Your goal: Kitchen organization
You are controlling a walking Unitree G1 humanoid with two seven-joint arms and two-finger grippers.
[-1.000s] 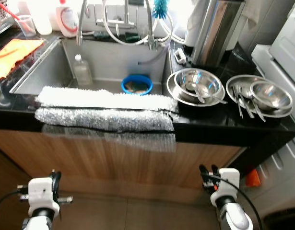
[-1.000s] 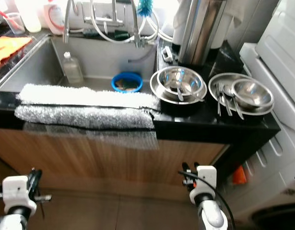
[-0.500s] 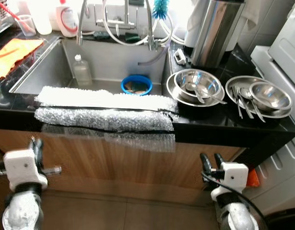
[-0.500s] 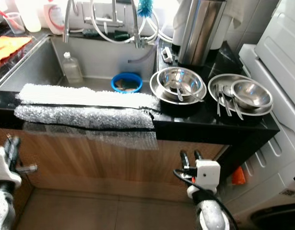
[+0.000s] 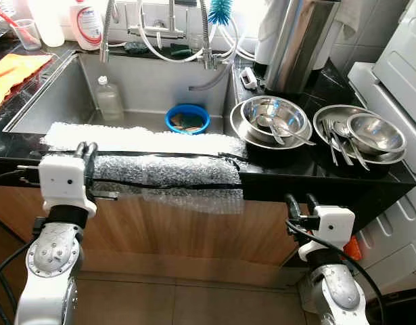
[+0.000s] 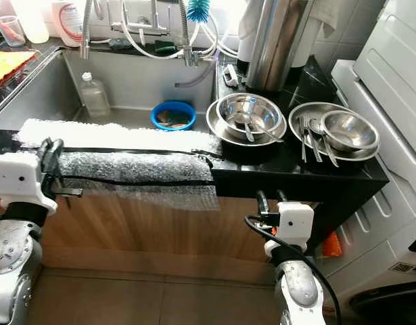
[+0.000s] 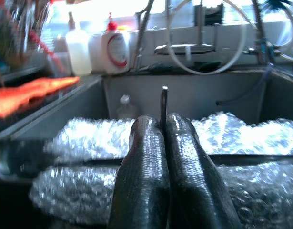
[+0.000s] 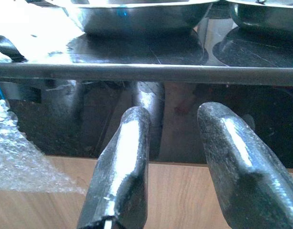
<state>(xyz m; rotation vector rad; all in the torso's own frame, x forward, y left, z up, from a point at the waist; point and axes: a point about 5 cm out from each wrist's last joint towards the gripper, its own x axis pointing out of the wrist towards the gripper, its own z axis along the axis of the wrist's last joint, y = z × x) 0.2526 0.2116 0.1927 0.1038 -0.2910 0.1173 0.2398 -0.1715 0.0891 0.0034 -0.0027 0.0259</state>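
Head stereo pair looks forward and down from above the bench [image 5: 309, 177], both eyes catching the same sink [image 5: 52, 101], bubble wrap [image 5: 160, 169] and steel bowls [image 5: 272, 118], just shifted sideways a bit. Left wrist cam sits low and close at the bench edge, looking over the wrap into the sink. Right wrist cam is right up against the bench front, looking at the bowls from below rim level.

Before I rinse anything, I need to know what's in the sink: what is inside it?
The sink holds a clear plastic bottle standing at the back and a blue bowl with something brownish in it. Bubble wrap over the front rim hides the nearest part of the basin.
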